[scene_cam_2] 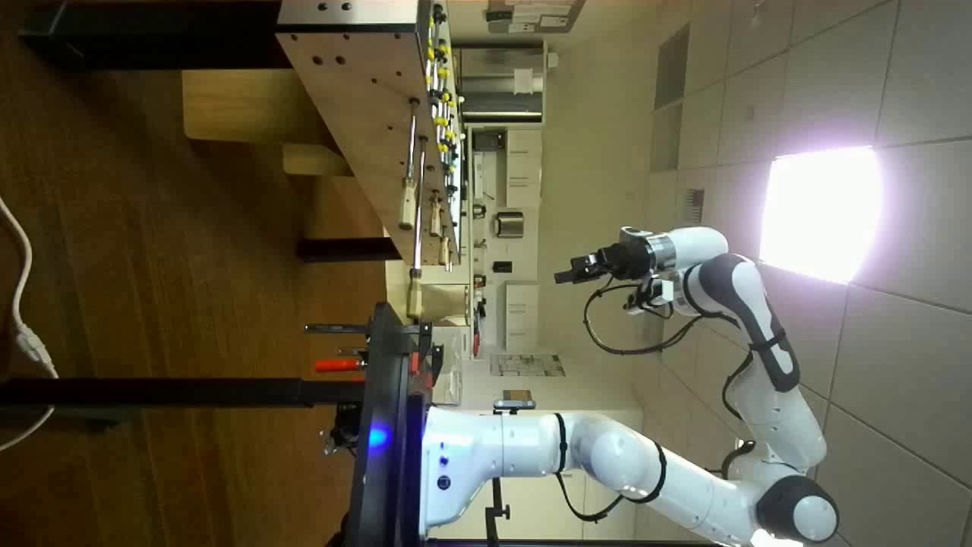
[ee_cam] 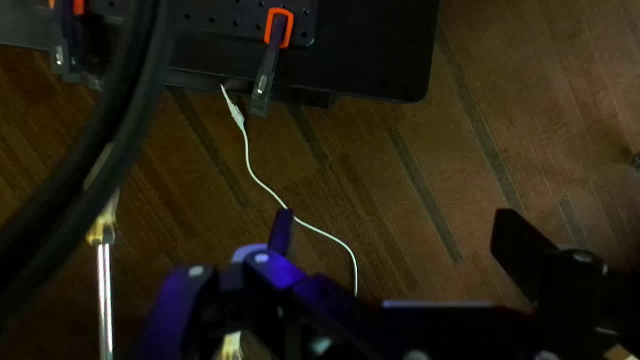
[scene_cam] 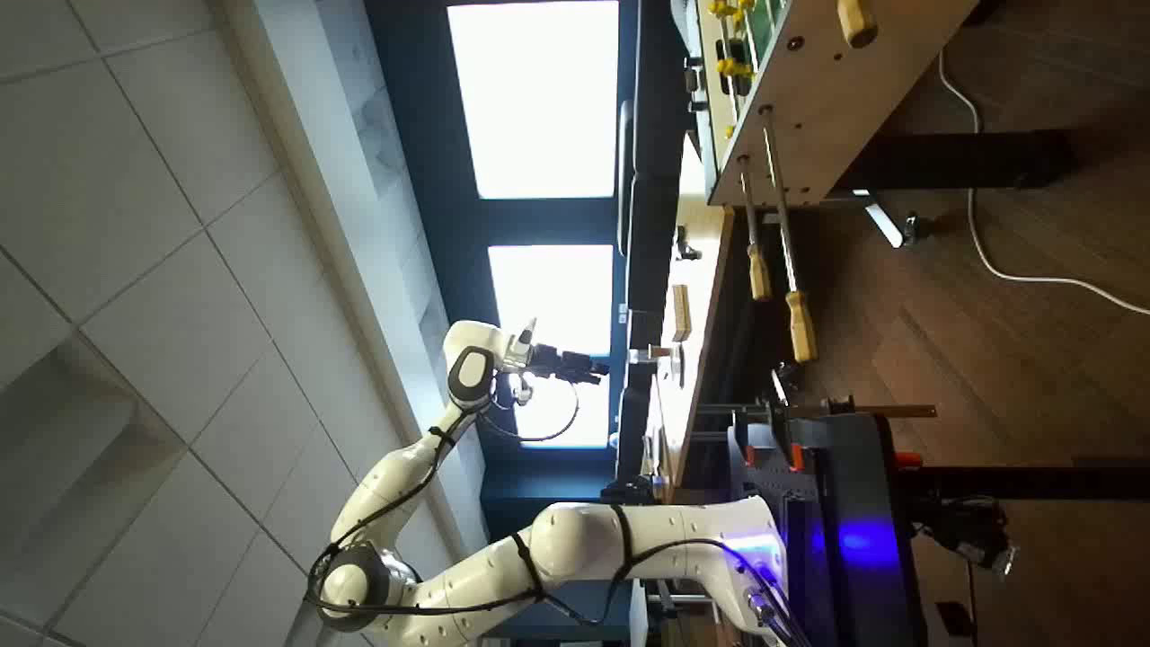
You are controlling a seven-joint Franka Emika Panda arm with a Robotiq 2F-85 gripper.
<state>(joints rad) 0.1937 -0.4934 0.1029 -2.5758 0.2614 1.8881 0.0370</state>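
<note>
The claw [ee_cam: 395, 222] hangs empty, spread wide apart; any lowering should be slow and clear of the wooden foosball-rod handle [scene_cam_2: 414, 298].

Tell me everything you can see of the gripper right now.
In the wrist view, the gripper looks dark and hard, with small bright fasteners and a bluish sheen on one side; its two fingers stand wide apart, holding nothing. In both exterior views it hangs in open air from the white arm, pointing down at a slight tilt, its fingertips touching nothing.
</note>
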